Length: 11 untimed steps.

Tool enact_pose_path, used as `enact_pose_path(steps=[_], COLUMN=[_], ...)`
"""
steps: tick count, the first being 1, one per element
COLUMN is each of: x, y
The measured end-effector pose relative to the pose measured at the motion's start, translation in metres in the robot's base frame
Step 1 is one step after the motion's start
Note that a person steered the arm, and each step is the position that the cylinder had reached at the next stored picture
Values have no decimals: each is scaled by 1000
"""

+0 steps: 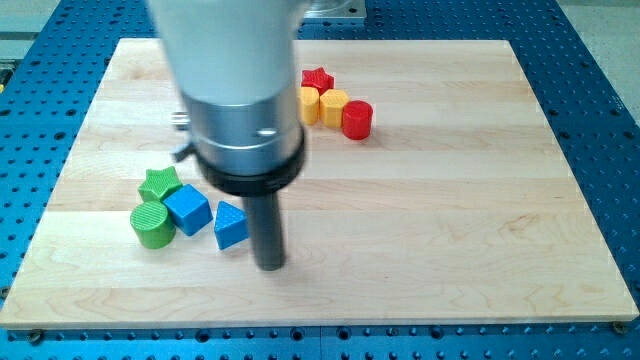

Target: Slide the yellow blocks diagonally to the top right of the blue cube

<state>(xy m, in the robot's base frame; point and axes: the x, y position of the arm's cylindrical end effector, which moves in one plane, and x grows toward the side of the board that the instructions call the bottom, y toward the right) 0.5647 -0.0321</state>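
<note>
Resting on the wooden board [450,200], my tip [270,266] sits in the lower middle of the frame, just to the right of the blue triangular block [230,225] and apparently not quite touching it. This arm carries no claw, only the straight dark rod, so there is nothing to be apart or together. The wide grey body of the arm fills the upper left centre of the frame and hides part of the board behind it.

At lower left, the blue cube [187,209] lies between the green cylinder [152,224] on its left and the blue triangular block on its right, with the green star [159,183] just above it; the four are packed close. The two yellow blocks [322,104] sit side by side in the upper middle of the frame, well apart from the blue cube, up and to its right. The red star [317,79] is just above them and the red cylinder [357,119] touches their right side.
</note>
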Motion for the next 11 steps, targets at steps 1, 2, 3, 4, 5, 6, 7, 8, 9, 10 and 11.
enact_pose_path(steps=[1, 2, 3, 4, 5, 6, 7, 8, 9, 10, 11], x=[0, -33, -108, -202, -223, -224, -220, -222, -220, -201, -235], y=[55, 124, 193, 200, 184, 132, 109, 77, 62, 34, 40])
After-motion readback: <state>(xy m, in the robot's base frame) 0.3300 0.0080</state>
